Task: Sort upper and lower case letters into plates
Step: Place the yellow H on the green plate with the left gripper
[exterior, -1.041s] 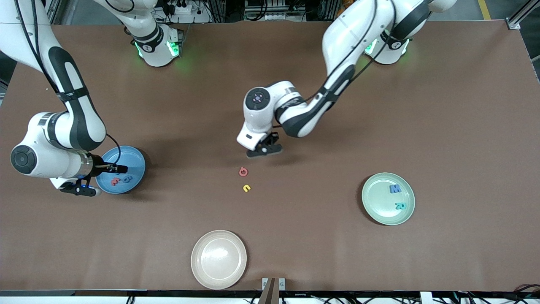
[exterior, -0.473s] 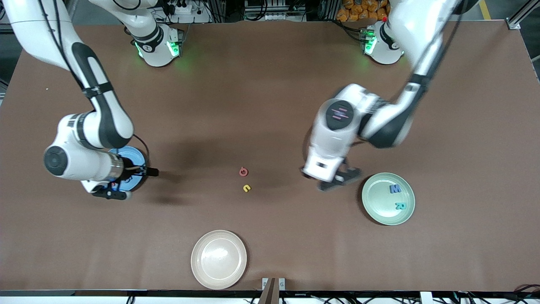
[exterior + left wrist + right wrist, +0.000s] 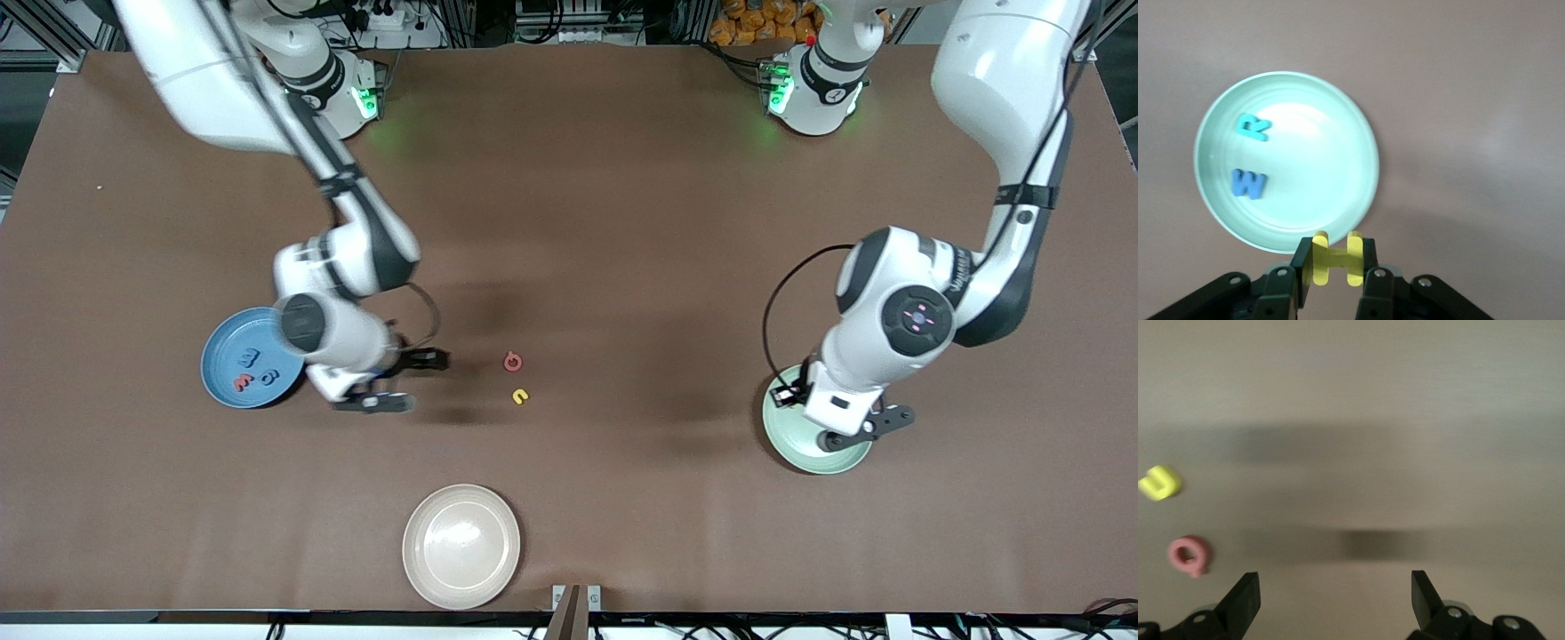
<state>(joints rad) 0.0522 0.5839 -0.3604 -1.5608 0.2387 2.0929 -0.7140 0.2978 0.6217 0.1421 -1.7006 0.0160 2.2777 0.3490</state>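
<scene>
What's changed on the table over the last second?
The left claw, shut on a yellow H, swung from mid-table to over the mint plate. The right claw, open, left the blue plate toward the red q and yellow u. Plates and loose letters stayed put.

A high front camera looked down across the whole bench toward the robots' bases, while each wrist camera looked down from close above, the left sharing the mint green plate, the right the red letter.
</scene>
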